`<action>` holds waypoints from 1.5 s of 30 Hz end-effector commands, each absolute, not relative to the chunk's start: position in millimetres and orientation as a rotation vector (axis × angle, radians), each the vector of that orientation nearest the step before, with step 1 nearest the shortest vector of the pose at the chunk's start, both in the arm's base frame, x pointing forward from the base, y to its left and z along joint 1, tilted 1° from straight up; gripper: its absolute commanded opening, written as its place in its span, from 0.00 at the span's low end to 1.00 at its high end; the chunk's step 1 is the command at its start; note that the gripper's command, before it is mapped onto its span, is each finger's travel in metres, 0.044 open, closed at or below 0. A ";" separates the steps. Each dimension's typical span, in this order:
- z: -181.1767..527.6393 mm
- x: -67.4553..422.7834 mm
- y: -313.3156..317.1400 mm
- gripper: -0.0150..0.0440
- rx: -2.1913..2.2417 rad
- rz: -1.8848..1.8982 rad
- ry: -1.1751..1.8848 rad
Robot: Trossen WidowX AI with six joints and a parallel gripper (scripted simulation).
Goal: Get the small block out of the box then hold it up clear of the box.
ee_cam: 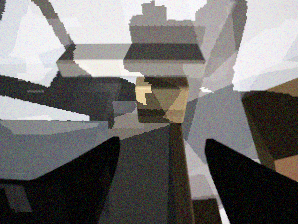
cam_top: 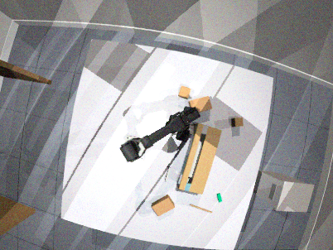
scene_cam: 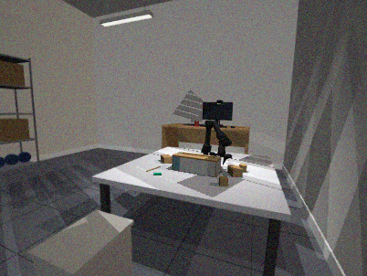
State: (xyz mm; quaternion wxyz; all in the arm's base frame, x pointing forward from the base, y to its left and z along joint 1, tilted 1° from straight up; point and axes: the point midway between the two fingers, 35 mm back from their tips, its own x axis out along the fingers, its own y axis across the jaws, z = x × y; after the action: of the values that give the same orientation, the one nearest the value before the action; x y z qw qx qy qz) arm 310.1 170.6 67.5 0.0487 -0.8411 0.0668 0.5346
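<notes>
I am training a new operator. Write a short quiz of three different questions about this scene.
1. True or false: the tool is shut on a block.
2. In the top view, the small green object lies: A) on the box; B) on the table, beside the box; C) on the floor.
3. Fill in: the arm reaches toward the ___ end of the long box, top view.

Key: 1 false; 2 B; 3 upper.

A green cylinder point(cam_top: 219, 197) and a thin wooden stick point(cam_top: 200, 208) lie on the table point(cam_top: 103, 165); a shelf rack point(scene_cam: 32, 91) stands at the wall
</notes>
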 end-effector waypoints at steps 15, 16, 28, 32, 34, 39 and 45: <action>36.1 307.9 170.0 0.74 -2.564 1.641 0.207; 34.5 307.7 170.0 0.74 -2.564 1.641 0.207; 27.4 307.1 169.8 0.47 -2.564 1.641 0.208; 27.4 307.1 169.8 0.39 -2.564 1.641 0.208; 31.8 307.5 170.1 0.30 -2.564 1.641 0.207; 65.5 308.4 171.2 0.25 -2.564 1.640 0.205; 90.4 306.7 170.3 0.25 -2.564 1.640 0.204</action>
State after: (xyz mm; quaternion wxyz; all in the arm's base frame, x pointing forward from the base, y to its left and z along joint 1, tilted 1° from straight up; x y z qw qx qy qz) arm 309.0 171.2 86.3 0.0476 -0.8424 0.0655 0.5328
